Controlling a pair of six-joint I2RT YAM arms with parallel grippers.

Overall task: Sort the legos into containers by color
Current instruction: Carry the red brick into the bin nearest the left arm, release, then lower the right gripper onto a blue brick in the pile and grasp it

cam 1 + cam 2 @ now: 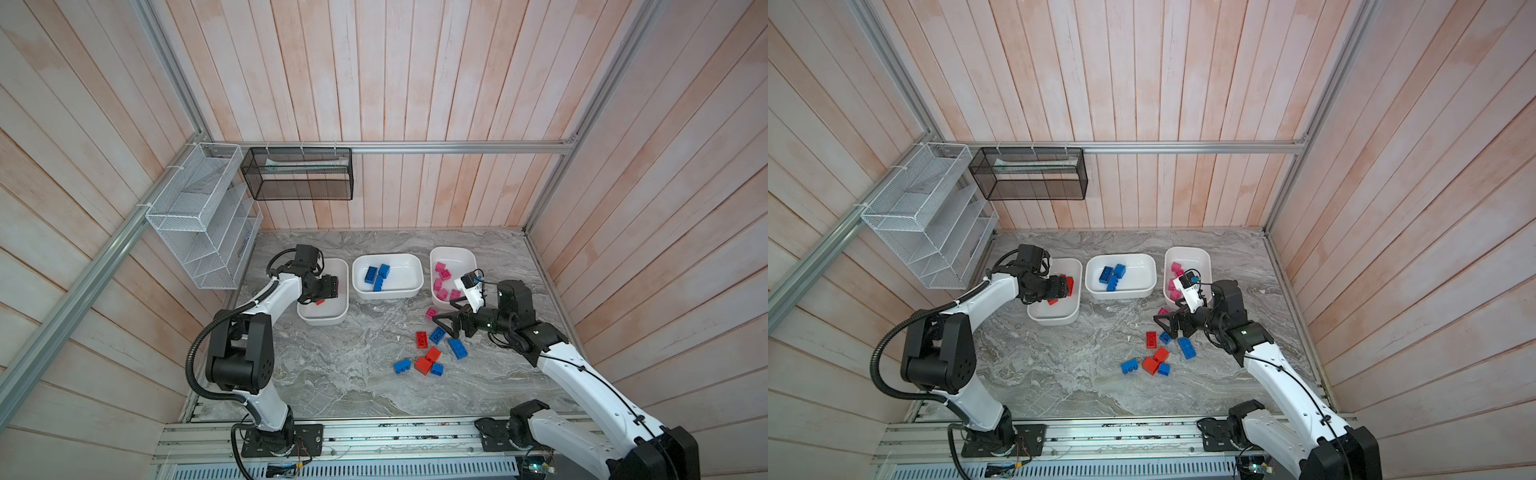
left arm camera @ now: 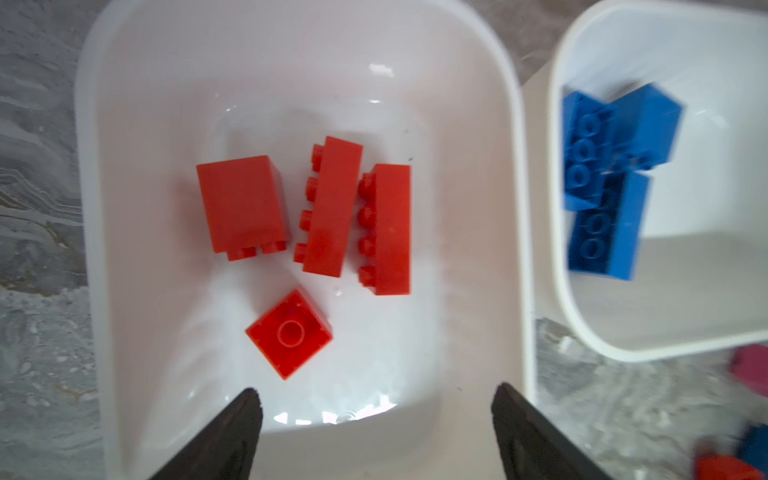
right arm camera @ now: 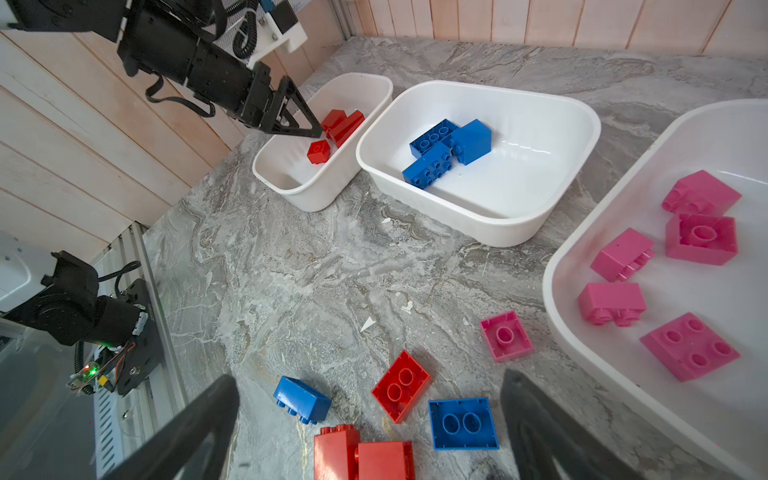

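Although the left gripper [image 2: 374,399] stands open and empty over the red tub [image 2: 515,208], where four red legos [image 2: 332,208] lie, the right gripper [image 3: 372,382], also open, hangs over a red brick [image 3: 401,386] just beside a blue brick [image 3: 463,424]. Closing may pinch both colours together. Fingertip clearance from the table is unclear. The nearby pink brick [image 3: 505,336] could be knocked aside.

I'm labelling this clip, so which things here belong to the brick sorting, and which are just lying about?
Job: loose bricks; tub holding red bricks; tub holding blue bricks; tub holding pink bricks.
Lying about: white wire rack; black mesh basket.
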